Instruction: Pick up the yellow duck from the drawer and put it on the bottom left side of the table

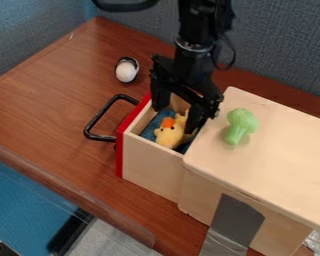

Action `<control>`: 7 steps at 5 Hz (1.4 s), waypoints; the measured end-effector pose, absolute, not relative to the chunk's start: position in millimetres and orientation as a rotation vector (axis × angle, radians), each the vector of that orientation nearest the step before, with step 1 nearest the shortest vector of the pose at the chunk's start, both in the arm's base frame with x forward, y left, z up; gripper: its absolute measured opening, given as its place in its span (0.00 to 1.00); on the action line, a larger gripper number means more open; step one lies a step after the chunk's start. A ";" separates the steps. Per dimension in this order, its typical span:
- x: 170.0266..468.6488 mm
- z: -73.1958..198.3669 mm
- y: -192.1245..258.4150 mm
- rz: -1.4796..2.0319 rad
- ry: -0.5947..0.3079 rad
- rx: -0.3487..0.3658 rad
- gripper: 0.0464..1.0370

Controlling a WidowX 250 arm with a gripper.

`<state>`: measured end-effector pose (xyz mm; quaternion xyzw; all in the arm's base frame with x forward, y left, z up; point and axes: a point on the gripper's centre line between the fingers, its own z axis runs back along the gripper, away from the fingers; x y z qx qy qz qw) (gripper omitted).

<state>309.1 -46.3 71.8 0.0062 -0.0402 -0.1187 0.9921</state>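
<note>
The black gripper (176,119) hangs down over the drawer, its two fingers spread apart and reaching inside the opening. One finger is at the drawer's back left, the other at the right beside the duck. The yellow duck (168,136) with an orange beak lies in the pulled-out wooden drawer (151,162) with a red front, on a blue bottom. Part of the duck is hidden by the gripper. Brown wood forms the table (46,107), whose lower left part lies left of the drawer handle.
A wooden cabinet (276,155) stands at the right with green toy broccoli (240,126) on top. The drawer's black handle (94,120) sticks out leftward. A white and black egg-shaped object (126,70) lies behind it. Grey partition walls border the table's back.
</note>
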 end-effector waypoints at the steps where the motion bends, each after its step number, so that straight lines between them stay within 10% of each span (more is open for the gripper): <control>1: 303.4 61.6 -44.6 -0.237 -0.052 0.018 0.91; 3: 295.3 55.1 -32.0 -0.208 -0.012 0.010 0.36; 7: 305.0 150.4 25.5 -0.089 -0.177 -0.095 0.27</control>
